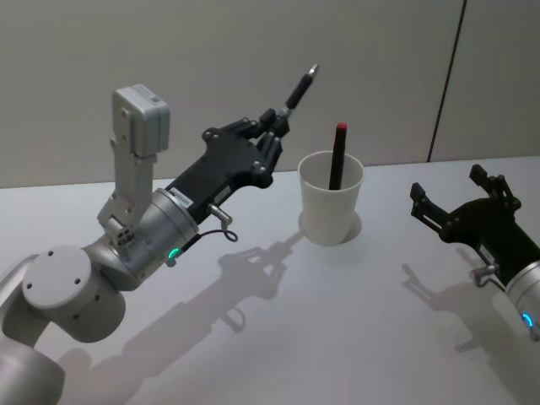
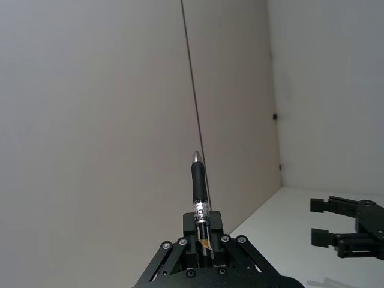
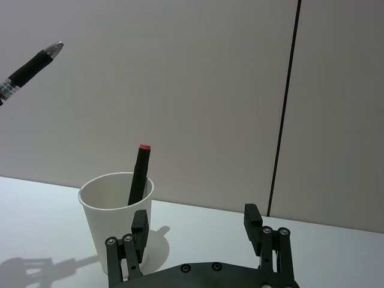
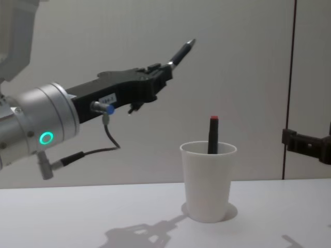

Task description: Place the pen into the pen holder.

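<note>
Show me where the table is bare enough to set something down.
The table is bare in front of the pen holder, between the two arms, and also between it and the right gripper. The tightest spot is left of the rim, where the left gripper holds a pen aloft.

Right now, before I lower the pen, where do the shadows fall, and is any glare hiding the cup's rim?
Head view: the left gripper, holding the pen, casts a sharp shadow on the table left of the pen holder, whose rim is evenly lit with no glare; the right gripper, open at the right, shadows the table clear of it. Chest view: the rim is crisp too.
</note>
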